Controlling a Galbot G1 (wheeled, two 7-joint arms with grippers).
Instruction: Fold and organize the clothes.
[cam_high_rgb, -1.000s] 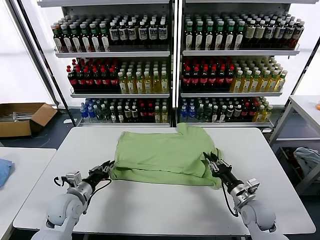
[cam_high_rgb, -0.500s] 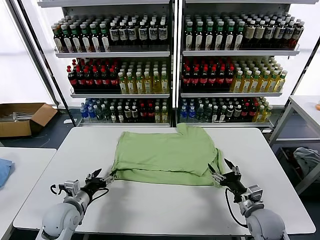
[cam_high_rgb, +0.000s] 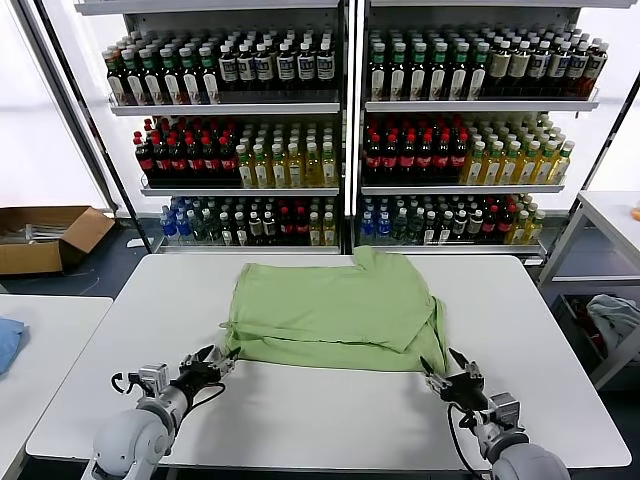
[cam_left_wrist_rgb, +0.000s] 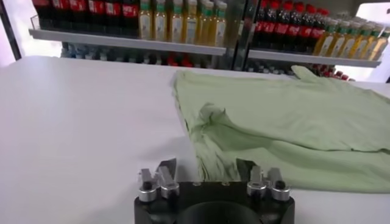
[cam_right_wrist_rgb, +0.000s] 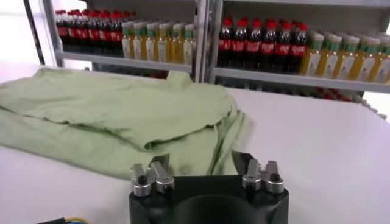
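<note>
Head view: soft light green polo shirt (cam_high_rgb: 335, 312) lies folded, plain side up, mid-counter on the white counter (cam_high_rgb: 300, 415). Left gripper (cam_high_rgb: 212, 362) sits at its near left corner, right gripper (cam_high_rgb: 447, 371) at its near right; both spread apart, holding nothing.

The shirt's (cam_high_rgb: 335, 310) collar, buttons and chest print are hidden, folded under its plain back.
</note>
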